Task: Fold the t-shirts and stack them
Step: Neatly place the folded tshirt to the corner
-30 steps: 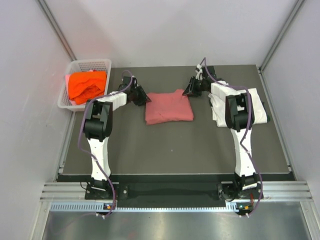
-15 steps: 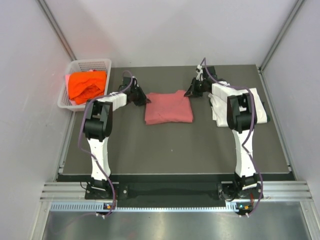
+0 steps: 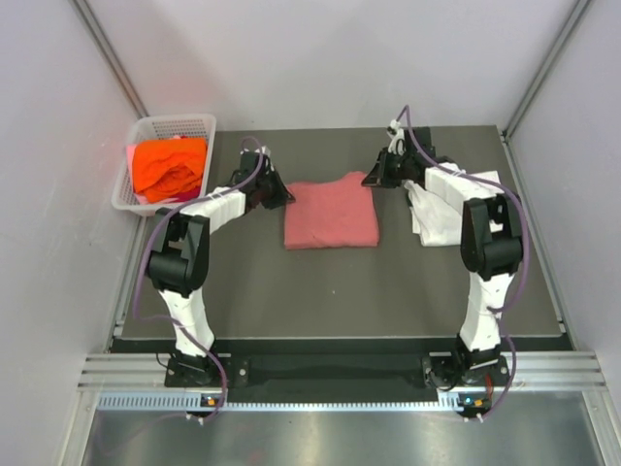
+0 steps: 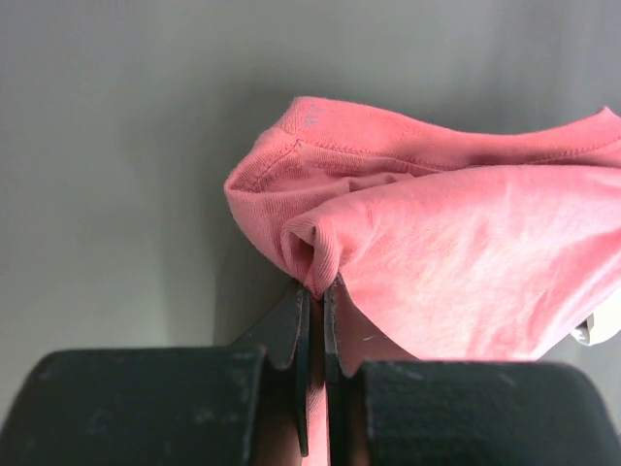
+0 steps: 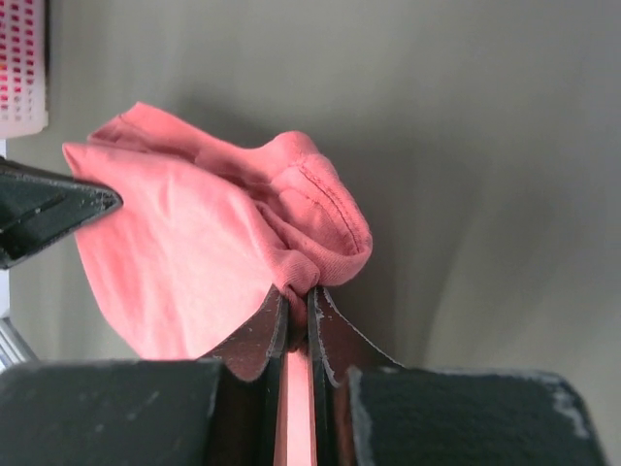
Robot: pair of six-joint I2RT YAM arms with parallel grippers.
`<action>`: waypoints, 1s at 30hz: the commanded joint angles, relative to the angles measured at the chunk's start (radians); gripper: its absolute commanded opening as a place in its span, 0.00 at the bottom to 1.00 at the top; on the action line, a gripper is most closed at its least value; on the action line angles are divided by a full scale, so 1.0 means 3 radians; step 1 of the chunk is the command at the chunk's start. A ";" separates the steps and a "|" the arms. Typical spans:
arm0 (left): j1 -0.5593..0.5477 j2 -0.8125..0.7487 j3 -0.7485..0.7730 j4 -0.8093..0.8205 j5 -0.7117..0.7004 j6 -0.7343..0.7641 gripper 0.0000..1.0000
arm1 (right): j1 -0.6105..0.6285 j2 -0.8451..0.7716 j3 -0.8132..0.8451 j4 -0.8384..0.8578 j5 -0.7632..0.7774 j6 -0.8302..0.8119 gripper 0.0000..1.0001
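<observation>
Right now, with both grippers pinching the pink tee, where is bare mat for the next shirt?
Widest bare mat: the near half, on this side of the pink tee. A narrower strip lies behind it. Crowded: white tee under the right arm, and the basket far left.

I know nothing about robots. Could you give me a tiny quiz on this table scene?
1. True or false: the left gripper and right gripper each pinch the pink-red t-shirt.
2. Where is the orange t-shirt? A) in the basket B) spread flat C) held aloft
3. Fill in: the white t-shirt lies to the robot's ___ of the pink-red one.
Key: 1 true; 2 A; 3 right.
</observation>
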 commanded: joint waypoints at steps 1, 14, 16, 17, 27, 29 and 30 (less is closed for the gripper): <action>-0.0112 -0.0412 -0.0095 0.0108 -0.0108 0.0076 0.00 | 0.0001 -0.0532 -0.0208 0.0254 0.0021 -0.0120 0.00; -0.1400 -0.1410 -0.0474 0.0220 -0.0899 -0.0271 0.00 | -0.0376 -0.2373 -0.1359 -0.0138 0.0737 -0.0176 0.00; -0.1579 -0.1491 -0.0459 0.0235 -0.1033 -0.0317 0.00 | -0.0505 -0.2567 -0.1323 -0.0322 0.0819 -0.0243 0.00; -0.1727 -0.1507 -0.0453 0.0251 -0.1109 -0.0343 0.00 | -0.0647 -0.2624 -0.1313 -0.0384 0.0834 -0.0258 0.00; -0.2638 -0.1262 -0.0489 0.0966 -0.1856 -0.0354 0.00 | -0.1364 -0.3162 -0.1497 -0.0559 0.1110 -0.0243 0.00; -0.2776 -0.1048 -0.0413 0.1110 -0.1923 -0.0297 0.00 | -0.1471 -0.3167 -0.1497 -0.0543 0.1151 -0.0207 0.00; -0.2817 -0.0895 -0.0331 0.1150 -0.1979 -0.0277 0.00 | -0.1512 -0.3167 -0.1502 -0.0538 0.1182 -0.0197 0.00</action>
